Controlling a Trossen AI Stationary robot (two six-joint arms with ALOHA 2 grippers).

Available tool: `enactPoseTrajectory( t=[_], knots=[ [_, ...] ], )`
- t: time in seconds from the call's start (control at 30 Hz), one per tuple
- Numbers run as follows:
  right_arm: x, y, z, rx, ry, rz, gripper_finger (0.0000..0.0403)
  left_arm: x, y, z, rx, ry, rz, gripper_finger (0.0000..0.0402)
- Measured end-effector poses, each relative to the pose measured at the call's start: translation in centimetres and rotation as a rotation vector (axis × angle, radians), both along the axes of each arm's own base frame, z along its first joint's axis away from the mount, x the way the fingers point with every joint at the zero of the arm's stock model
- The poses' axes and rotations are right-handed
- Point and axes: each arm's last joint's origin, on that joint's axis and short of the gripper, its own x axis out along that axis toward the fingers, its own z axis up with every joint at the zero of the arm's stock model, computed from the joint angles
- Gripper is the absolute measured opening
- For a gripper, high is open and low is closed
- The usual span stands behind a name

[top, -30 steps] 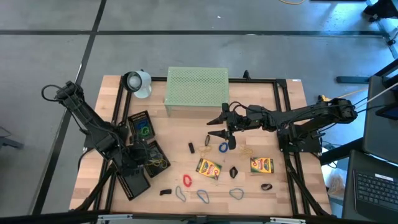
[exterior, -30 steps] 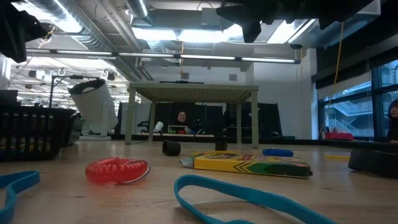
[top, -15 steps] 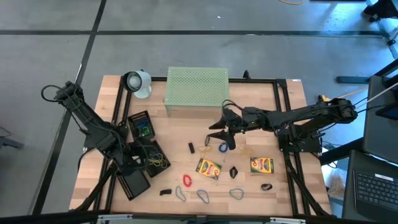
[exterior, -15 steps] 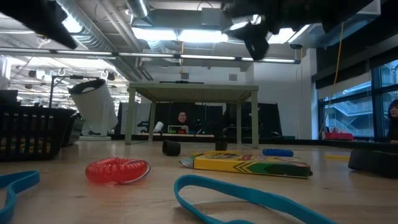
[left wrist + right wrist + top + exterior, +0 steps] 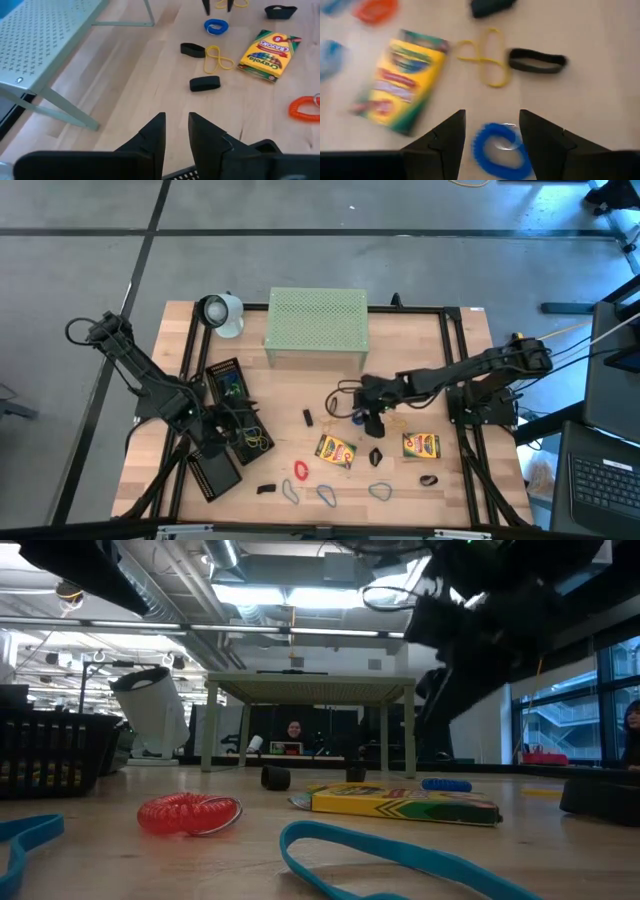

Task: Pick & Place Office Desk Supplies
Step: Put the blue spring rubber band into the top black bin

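Right gripper (image 5: 490, 131) (spread) probably half-hides blue coil (image 5: 499, 147).

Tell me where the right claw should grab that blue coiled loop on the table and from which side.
Come straight down from above. The blue coil lies flat on the table, a thin ring with an open middle, so probably pinch across its rim. The right claw is open and still hovers above it; the yellow band and crayon box lie apart.

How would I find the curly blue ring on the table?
Start at the big green perforated stand at the table's far edge, then go down to the right gripper, open. The blue coil ring lies below its fingers. It is springy and curly; the blue bands nearby are flat.
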Motion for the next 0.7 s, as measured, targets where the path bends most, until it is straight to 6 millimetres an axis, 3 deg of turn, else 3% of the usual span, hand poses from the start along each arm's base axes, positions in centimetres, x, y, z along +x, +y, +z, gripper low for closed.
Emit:
enactPoseTrajectory(
  t=[0.13,0.37,0.53,0.7],
  knots=[
    [0.3,-0.5,-1.5,-0.132,0.045,-0.031,0.0187,0.1,0.1,0.0,-0.004,-0.003,0.007,0.0077],
    [0.6,-0.5,-4.4,-0.166,0.155,0.021,0.0187,0.2,0.0,0.1,-0.013,-0.014,0.001,0.0077],
    [0.8,-0.6,-4.7,-0.213,0.156,0.012,0.0182,0.2,0.0,0.1,-0.012,-0.015,0.001,0.0077],
    [0.8,-0.6,-4.7,-0.202,0.149,0.019,0.0145,0.2,0.0,0.1,-0.011,-0.015,0.001,0.0077]
  ],
)
